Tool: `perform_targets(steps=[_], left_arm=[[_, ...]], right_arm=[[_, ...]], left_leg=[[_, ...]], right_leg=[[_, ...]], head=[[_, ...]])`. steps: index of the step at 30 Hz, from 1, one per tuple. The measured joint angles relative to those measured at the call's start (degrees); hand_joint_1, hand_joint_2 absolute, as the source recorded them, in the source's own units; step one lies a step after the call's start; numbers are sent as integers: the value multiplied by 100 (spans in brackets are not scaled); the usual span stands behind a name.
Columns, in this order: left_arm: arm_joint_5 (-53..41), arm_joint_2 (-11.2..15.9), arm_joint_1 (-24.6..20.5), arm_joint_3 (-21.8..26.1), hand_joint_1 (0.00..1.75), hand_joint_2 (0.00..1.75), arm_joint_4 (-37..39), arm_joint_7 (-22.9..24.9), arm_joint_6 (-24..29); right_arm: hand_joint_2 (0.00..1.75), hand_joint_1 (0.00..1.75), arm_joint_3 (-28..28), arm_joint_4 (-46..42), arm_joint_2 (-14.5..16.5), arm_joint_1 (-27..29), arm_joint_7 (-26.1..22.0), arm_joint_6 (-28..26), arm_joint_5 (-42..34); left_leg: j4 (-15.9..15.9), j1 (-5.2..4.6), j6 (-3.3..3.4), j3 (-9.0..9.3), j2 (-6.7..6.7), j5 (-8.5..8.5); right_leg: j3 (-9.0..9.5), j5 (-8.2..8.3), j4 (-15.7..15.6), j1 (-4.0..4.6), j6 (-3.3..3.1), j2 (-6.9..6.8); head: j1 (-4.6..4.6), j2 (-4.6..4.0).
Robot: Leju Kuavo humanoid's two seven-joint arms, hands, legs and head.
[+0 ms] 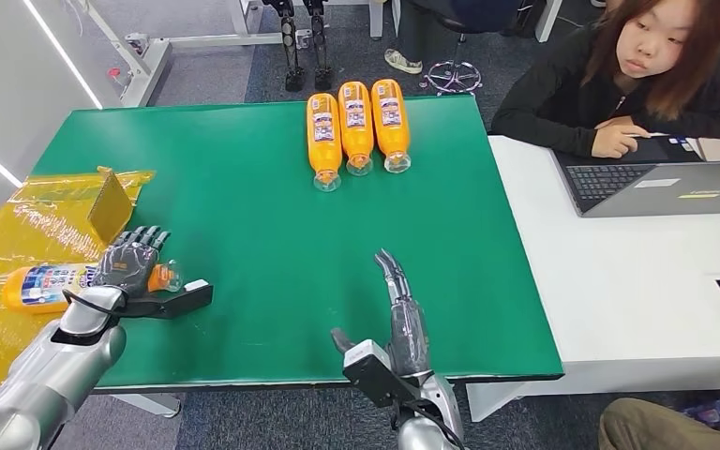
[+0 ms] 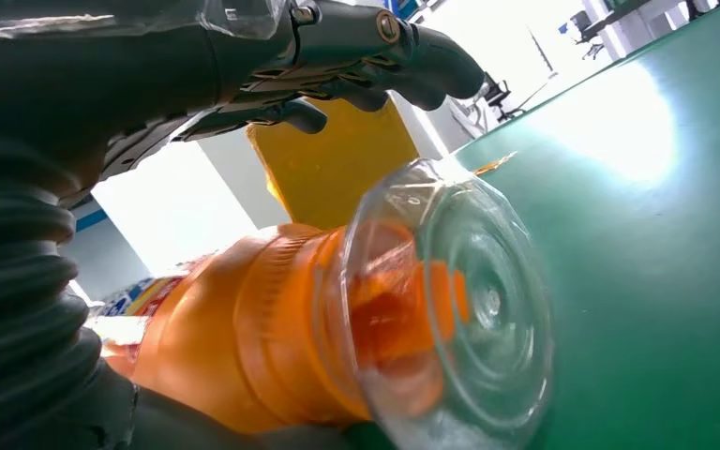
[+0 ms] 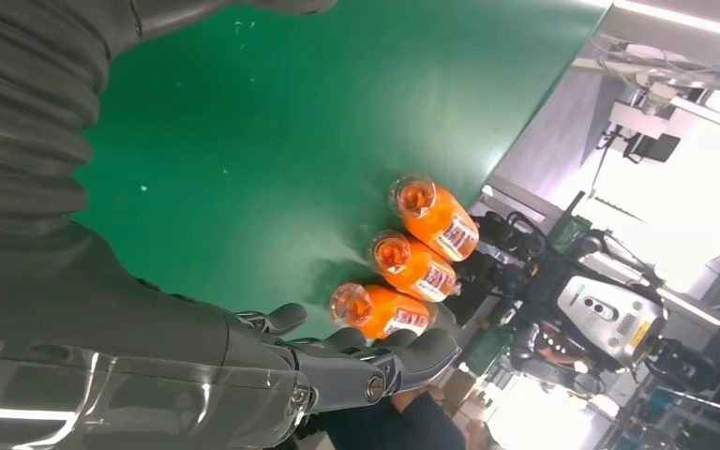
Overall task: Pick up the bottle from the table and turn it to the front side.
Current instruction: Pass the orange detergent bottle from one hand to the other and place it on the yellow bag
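The left hand (image 1: 129, 262) lies over the orange bottle (image 1: 42, 286) at lower left, fingers open and stretched out. The right hand (image 1: 403, 309) rests at lower centre, well apart from it, fingers extended and holding nothing.

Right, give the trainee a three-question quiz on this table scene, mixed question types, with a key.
1. True or false: the left hand rests on an orange bottle lying on its side.
2. Multiple choice: how many bottles form the row at the far edge of the green table? A) two B) three C) five
3. Fill in: the right hand holds ____, its fingers stretched out straight.

Key: 1 true. 2 B. 3 nothing.
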Motion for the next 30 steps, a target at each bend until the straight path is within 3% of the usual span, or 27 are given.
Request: perform_targets(steps=[4,10,17,22,30], left_arm=[[-1,-51,-55,29,0,175,1,-148,11],[253,-234,-81,232,0,175,-199,-839,259],[1043,-386,101,374,0,175,-1142,-1666,-75],[1273,-438,236,374,0,175,-1757,-1717,-283],[1298,-453,300,374,0,175,-2060,-1720,-284]], right_arm=[[175,0,-13,-24,0,3,88,0,70],[175,0,-118,-27,0,66,119,0,239],[175,0,-324,-66,0,200,73,0,310],[175,0,-405,-137,0,274,77,0,344],[175,0,-465,-183,0,301,79,0,346]], left_leg=[[1,0,0,0,0,0],[1,-1,0,0,1,0],[1,-1,0,0,-1,0],[1,-1,0,0,2,0],[0,0,-4,1,0,3]], right_leg=[[0,0,0,0,0,0],[1,1,0,-1,0,-1],[1,1,0,-1,-1,-1],[0,1,0,0,-1,0],[0,3,2,0,-3,0]], head=[[1,0],[1,0],[0,0],[0,0],[0,0]])
